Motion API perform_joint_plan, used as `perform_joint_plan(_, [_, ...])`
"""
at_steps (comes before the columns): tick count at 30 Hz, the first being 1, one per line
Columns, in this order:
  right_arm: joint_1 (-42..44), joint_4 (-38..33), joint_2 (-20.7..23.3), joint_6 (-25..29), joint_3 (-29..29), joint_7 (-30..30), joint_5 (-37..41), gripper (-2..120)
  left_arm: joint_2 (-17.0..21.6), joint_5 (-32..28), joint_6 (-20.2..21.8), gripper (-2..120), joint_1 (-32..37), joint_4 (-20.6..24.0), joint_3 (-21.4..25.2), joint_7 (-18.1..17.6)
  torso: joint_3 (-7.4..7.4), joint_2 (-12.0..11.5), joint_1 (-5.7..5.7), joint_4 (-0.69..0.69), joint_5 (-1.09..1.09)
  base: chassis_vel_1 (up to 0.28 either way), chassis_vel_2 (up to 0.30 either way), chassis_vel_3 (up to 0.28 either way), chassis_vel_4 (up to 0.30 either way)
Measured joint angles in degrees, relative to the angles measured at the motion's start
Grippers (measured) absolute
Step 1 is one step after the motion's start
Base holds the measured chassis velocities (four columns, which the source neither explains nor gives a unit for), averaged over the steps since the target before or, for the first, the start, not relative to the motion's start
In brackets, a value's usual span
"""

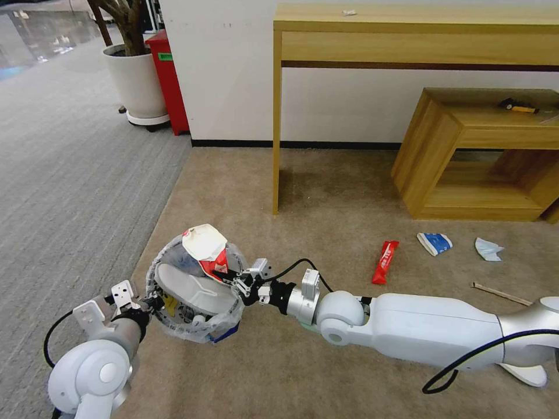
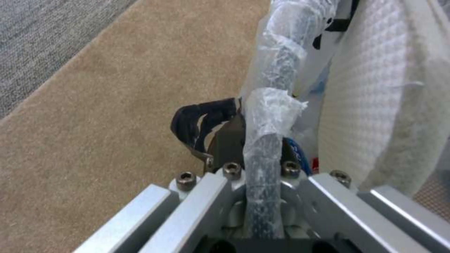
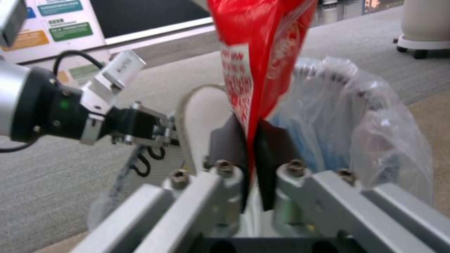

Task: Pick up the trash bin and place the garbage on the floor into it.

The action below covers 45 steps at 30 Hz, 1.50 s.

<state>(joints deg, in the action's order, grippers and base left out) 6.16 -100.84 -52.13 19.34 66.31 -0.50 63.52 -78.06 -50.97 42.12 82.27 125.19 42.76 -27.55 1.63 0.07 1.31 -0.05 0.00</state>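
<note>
1. Head view: the small round black trash bin with a clear plastic bag liner (image 1: 195,291) is held up off the beige short-pile carpet floor (image 1: 326,192). The left gripper (image 1: 152,302) pinches the bin's rim on the side away from the wooden desk (image 1: 407,35). The right gripper (image 1: 230,276) is at the opposite rim, closed on a red and white snack wrapper (image 1: 205,250) standing over the bin. A white slipper (image 1: 195,291) already lies inside. Beyond the bin, toward the desk, a long red wrapper (image 1: 385,262), a blue-white packet (image 1: 435,243), a pale blue mask (image 1: 488,249) and a wooden stick (image 1: 501,294) wait on the floor.

2. Left wrist view: the fingers (image 2: 206,123) are clamped on the bagged rim (image 2: 269,116), with the slipper just beside it.

3. Right wrist view: the dark fingers (image 3: 230,144) squeeze the wrapper's lower edge above the bin's mouth.

4. What could go wrong: the wrapper stands tall. If let go now, it may tip over the rim and fall out. The thin rim hold could slip on the plastic.
</note>
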Motion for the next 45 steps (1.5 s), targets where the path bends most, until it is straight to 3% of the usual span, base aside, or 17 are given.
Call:
perform_joint_plan(7, [-0.6,-1.1,0.2,-0.3,0.2,-0.1,0.1,31,0.2,-0.5,0.0,0,-0.8,-1.5,0.4,-0.6,0.0,0.0,0.0,0.0,0.0,0.0,0.0,0.0,0.0])
perform_joint_plan(10, [-1.5,-1.6,0.1,-0.4,0.8,0.0,0.3,47,-0.3,-0.6,0.0,0,-0.9,-1.3,0.6,-1.0,0.0,0.0,0.0,0.0,0.0,0.0,0.0,0.0,0.0])
perform_joint_plan(16, [-2.0,-1.9,0.0,-0.5,0.6,0.0,0.7,64,-0.6,-0.5,0.0,0,-0.2,-0.3,0.7,-1.1,0.0,0.0,0.0,0.0,0.0,0.0,0.0,0.0,0.0])
perform_joint_plan(18, [-1.9,-2.2,0.1,-0.6,-1.4,-0.5,1.3,75,-0.6,-0.5,0.0,0,0.2,0.3,0.7,-1.1,0.0,0.0,0.0,0.0,0.0,0.0,0.0,0.0,0.0])
perform_joint_plan(22, [-1.3,-2.3,0.2,-1.3,-4.8,-2.4,1.9,87,-0.7,-0.1,0.0,0,0.9,0.5,0.7,-0.9,0.0,0.0,0.0,0.0,0.0,0.0,0.0,0.0,0.0])
perform_joint_plan(29, [1.7,-1.5,1.3,-4.1,-13.6,-8.8,1.5,99,0.0,0.2,0.0,0,1.6,0.6,0.8,-0.7,0.0,0.0,0.0,0.0,0.01,0.0,0.0,0.0,0.0])
perform_joint_plan(34, [4.9,2.7,3.3,-4.0,-19.7,-14.3,-2.9,100,0.6,0.1,0.0,0,1.9,0.9,0.8,-0.6,0.0,0.0,0.0,0.01,0.01,0.0,0.0,0.0,0.0])
perform_joint_plan(45, [13.9,10.1,10.1,0.4,-28.0,-12.9,-8.0,100,1.1,0.1,0.0,0,1.9,0.8,0.0,-0.5,0.0,0.0,0.0,-0.02,0.03,0.0,0.0,0.0,0.0])
